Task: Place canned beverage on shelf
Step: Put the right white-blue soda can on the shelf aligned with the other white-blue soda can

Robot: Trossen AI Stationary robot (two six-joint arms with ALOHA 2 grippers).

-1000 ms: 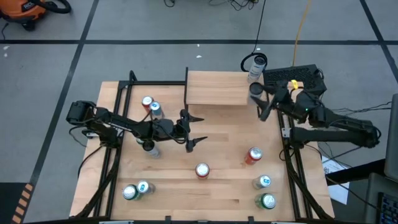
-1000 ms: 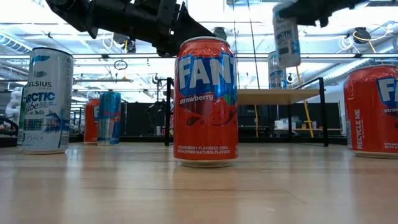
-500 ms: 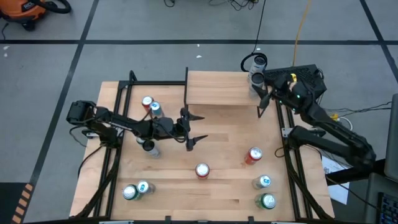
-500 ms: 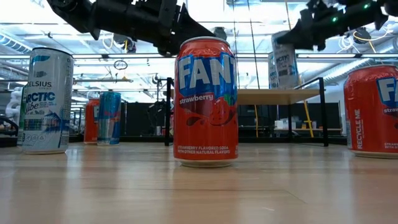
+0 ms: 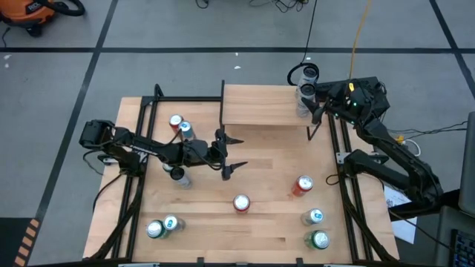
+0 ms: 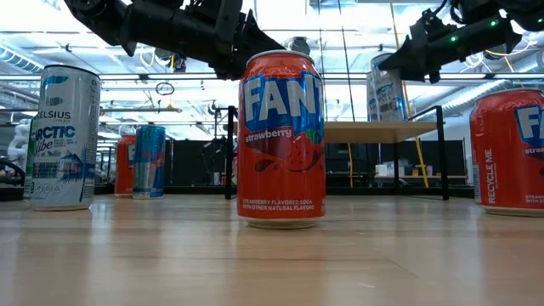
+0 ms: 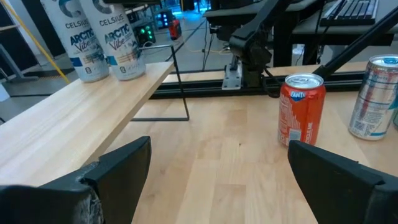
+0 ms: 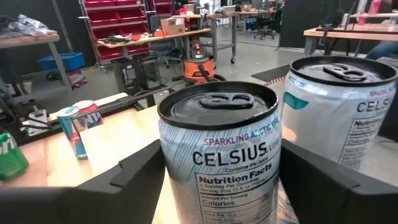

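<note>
The tall white Celsius can (image 8: 217, 155) now stands on the shelf (image 5: 260, 105) at its far right corner, just beside a second Celsius can (image 8: 339, 106), and the right claw (image 5: 317, 111) sits around it with its fingers just opening, still close to the can's sides, gripping nothing. I'd judge the can stiff but thin-walled, slick and top-heavy for its narrow base, best taken across the middle of its body, not the rim. The left claw (image 7: 211, 177) hangs open over the middle of the counter (image 5: 260, 178), holding nothing.
</note>
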